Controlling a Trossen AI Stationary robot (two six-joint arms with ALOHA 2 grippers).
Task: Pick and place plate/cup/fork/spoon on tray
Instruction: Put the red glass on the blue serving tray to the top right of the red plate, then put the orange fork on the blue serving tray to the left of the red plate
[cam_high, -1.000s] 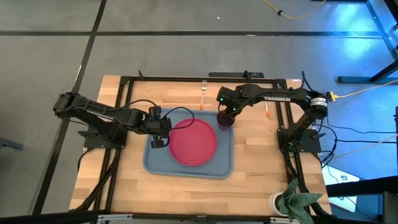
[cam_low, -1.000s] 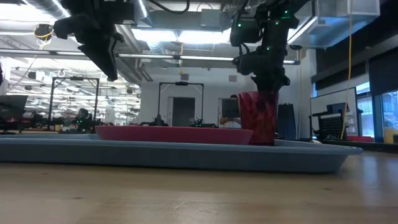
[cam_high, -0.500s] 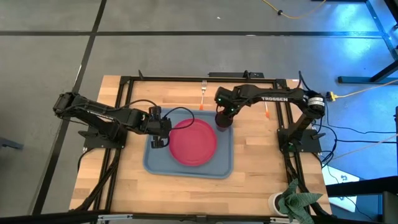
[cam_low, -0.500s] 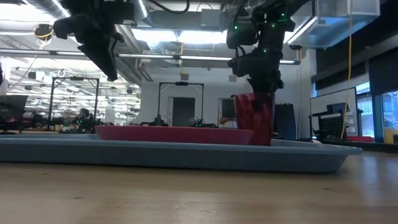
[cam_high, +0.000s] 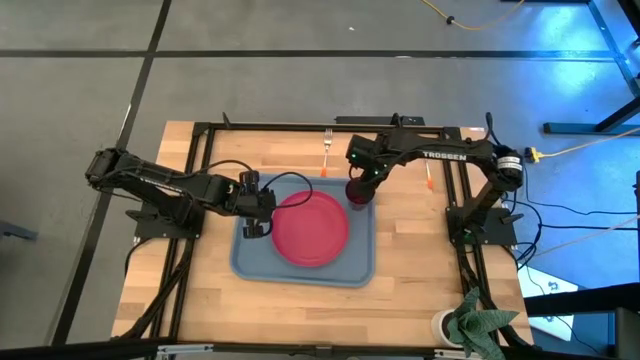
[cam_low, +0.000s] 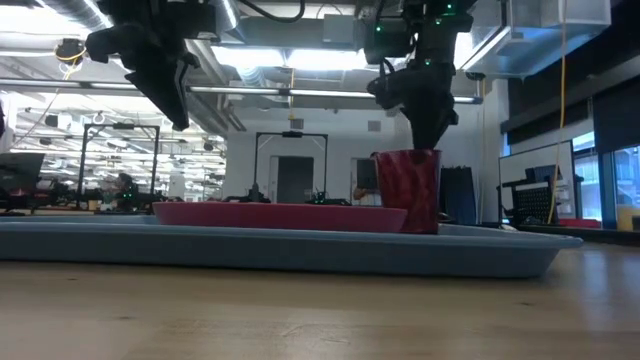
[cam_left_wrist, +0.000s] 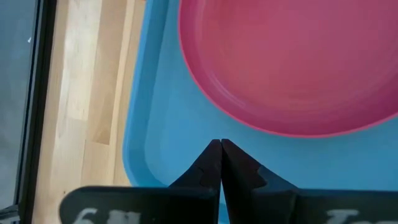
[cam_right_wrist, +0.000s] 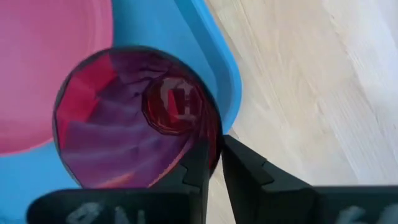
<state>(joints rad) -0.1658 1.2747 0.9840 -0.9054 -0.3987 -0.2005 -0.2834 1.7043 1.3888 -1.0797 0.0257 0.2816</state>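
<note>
The blue-grey tray (cam_high: 250, 262) lies mid-table with the pink-red plate (cam_high: 310, 228) flat on it. The dark red cup (cam_high: 360, 193) stands upright on its base in the tray's far right corner (cam_low: 408, 190), beside the plate. My right gripper (cam_right_wrist: 216, 149) is above the cup, its fingertips astride the rim with a narrow gap. My left gripper (cam_left_wrist: 220, 145) is shut and empty, hovering over the tray's left part beside the plate. The fork (cam_high: 327, 142) and the spoon (cam_high: 428, 178) lie on the wood beyond the tray. My right gripper points down with one finger (cam_right_wrist: 194, 171) inside the cup and one (cam_right_wrist: 245, 174) outside, at the rim's part (cam_right_wrist: 217, 144) nearest the tray's right rim. I cannot tell whether they touch the wall. The cup stands on the tray on its own base.
A black frame (cam_high: 200, 150) runs around the work area. A white pot with a green plant sits at the near right corner. Bare wood lies in front of the tray.
My right gripper has gone up, from reaching down into the cup to having its tips at the rim. The cup has stayed on the tray; it leaned a little half a second ago and stands upright now.
</note>
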